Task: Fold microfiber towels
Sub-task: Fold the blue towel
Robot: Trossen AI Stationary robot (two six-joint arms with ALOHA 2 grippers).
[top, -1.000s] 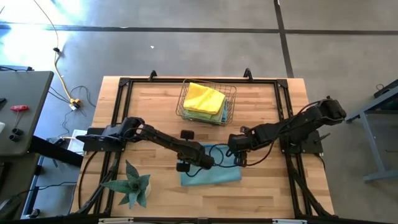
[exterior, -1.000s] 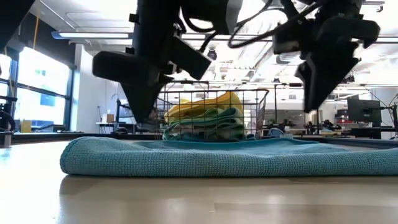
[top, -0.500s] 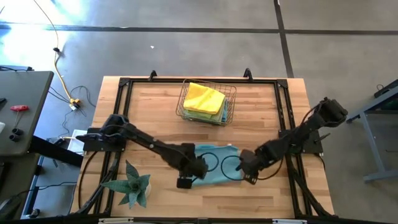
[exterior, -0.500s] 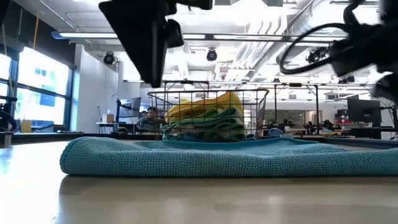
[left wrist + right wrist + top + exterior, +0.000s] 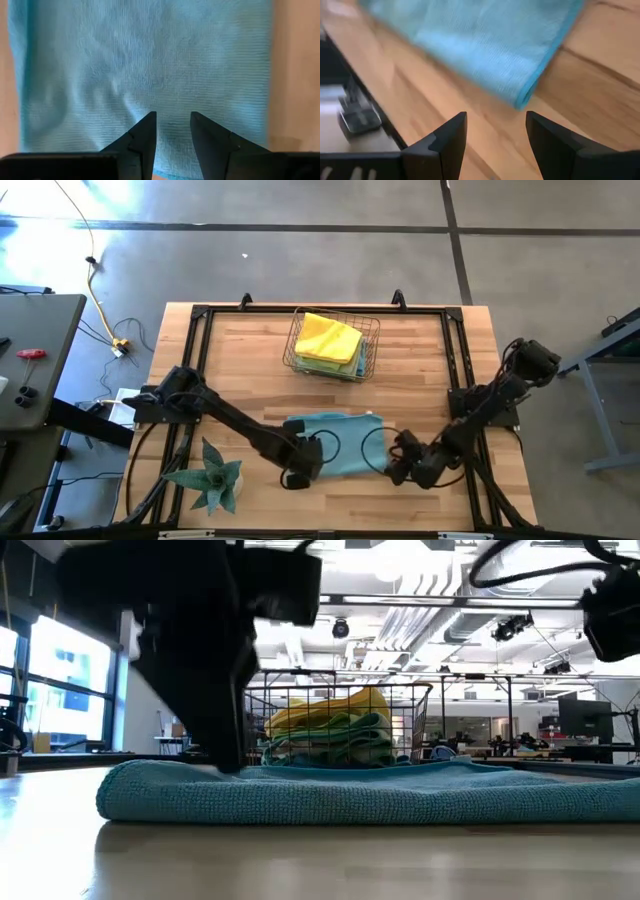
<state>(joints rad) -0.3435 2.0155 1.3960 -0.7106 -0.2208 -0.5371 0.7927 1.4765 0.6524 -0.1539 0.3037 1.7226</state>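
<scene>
Towel (image 5: 335,443), light blue, lies flat on the table (image 5: 440,350), in front of the basket (image 5: 335,345) and between the two claws. Left claw (image 5: 300,465) sits low at the towel's near-left edge; in its wrist view the two fingers (image 5: 145,137) stand a little apart over the blue cloth, with nothing between them. Right claw (image 5: 402,463) is just off the towel's right side, over bare wood; its wrist view shows fingers (image 5: 447,137) about half open and empty, the towel's corner (image 5: 522,102) lying ahead of them, not touched.

Count: one blue towel out on the table; a stack in the basket, yellow towel (image 5: 328,336) on top, green and blue layers showing beneath it, exact number I cannot tell. Two arms. One plant (image 5: 212,472) at the table's near-left corner.

Look of the blue towel: fine ribbed weave, a few soft wrinkles near the left claw, rounded thick edge seen from table level (image 5: 330,795). Seems doubled over, though I cannot count the layers. Long side runs left to right.
</scene>
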